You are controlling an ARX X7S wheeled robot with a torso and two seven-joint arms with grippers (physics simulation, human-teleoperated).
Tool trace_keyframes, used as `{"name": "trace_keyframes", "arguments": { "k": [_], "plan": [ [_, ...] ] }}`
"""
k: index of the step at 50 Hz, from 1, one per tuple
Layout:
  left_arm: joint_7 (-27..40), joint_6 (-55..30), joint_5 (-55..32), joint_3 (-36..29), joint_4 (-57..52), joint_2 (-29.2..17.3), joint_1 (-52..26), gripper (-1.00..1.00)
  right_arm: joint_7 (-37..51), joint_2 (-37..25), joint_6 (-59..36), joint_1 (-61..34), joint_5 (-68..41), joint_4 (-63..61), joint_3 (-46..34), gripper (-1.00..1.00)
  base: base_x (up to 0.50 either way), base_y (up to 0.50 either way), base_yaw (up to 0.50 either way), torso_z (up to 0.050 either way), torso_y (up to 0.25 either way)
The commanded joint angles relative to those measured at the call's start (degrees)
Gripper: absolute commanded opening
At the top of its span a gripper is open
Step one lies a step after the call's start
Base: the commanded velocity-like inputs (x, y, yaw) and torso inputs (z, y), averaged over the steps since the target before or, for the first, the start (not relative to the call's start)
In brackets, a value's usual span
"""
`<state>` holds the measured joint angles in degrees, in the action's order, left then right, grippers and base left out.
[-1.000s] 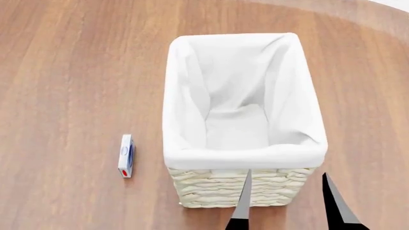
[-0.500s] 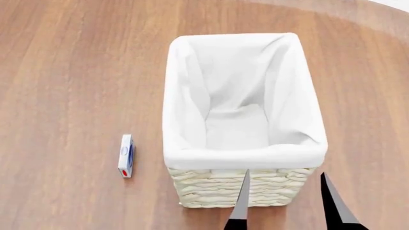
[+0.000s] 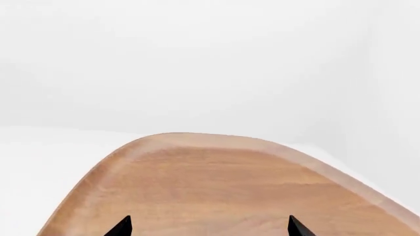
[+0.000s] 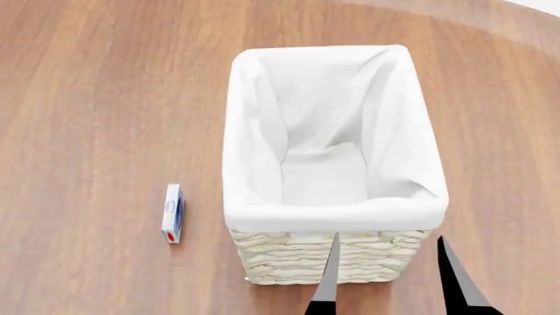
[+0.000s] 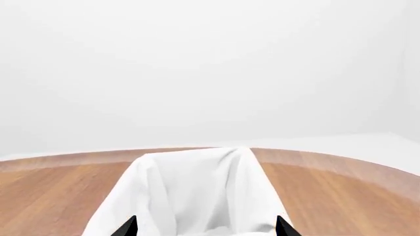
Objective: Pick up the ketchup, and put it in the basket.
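Observation:
The ketchup is out of view in every frame. The basket (image 4: 289, 259), cream wicker with a white cloth liner over its rim, stands upright in the middle of the wooden table and holds nothing visible. My right gripper (image 4: 394, 279) hovers just before the basket's near wall, open, with nothing between its fingers. The right wrist view looks over the basket (image 5: 196, 191) from that near end, with the right gripper (image 5: 206, 228) open. My left gripper (image 3: 210, 228) shows only in the left wrist view, open over bare wood, and is not in the head view.
A small flat white-and-blue box (image 4: 173, 213) lies on the table left of the basket. The round table's edge (image 3: 196, 136) curves ahead of the left gripper, with white floor beyond. The table edge (image 4: 525, 10) also shows at the far right.
The right gripper's fingers have edged very slightly to the left in the head view. The basket and the small box have not moved.

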<state>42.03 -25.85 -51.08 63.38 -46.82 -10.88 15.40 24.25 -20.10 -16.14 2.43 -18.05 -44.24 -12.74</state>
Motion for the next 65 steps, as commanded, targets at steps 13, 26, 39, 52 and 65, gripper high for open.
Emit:
{"name": "trace_keyframes", "arguments": {
  "k": [13, 26, 39, 52, 65],
  "plan": [
    [6.6, -4.3, -5.7, 3.1, 5.9, 1.1, -1.1, 1.00, -0.9, 0.5, -0.6, -0.5, 0.4, -0.3, 0.7, 1.00, 0.00, 0.00, 0.00, 0.000, 0.000],
    [9.1, -6.1, -8.4, 2.5, 7.0, 1.1, -1.9, 1.00, -0.5, 0.1, -0.6, -0.3, 0.1, -0.8, 0.6, 1.00, 0.00, 0.00, 0.00, 0.000, 0.000],
    [10.8, -8.0, -8.5, 0.1, 9.0, 0.3, -3.0, 1.00, -0.1, -0.2, -0.7, -0.6, -0.3, -0.9, 0.5, 1.00, 0.00, 0.00, 0.00, 0.000, 0.000],
    [8.1, -7.5, -4.3, -4.0, 11.5, -0.6, -3.7, 1.00, -0.2, -0.3, 0.1, -0.6, -0.5, 0.1, 0.1, 1.00, 0.00, 0.00, 0.00, 0.000, 0.000],
    [5.5, -5.6, 0.2, -6.3, 17.1, -1.1, -4.4, 1.00, 0.1, -0.5, -0.1, -0.8, -0.6, 0.0, -0.4, 1.00, 0.00, 0.00, 0.00, 0.000, 0.000]
  ]
}}
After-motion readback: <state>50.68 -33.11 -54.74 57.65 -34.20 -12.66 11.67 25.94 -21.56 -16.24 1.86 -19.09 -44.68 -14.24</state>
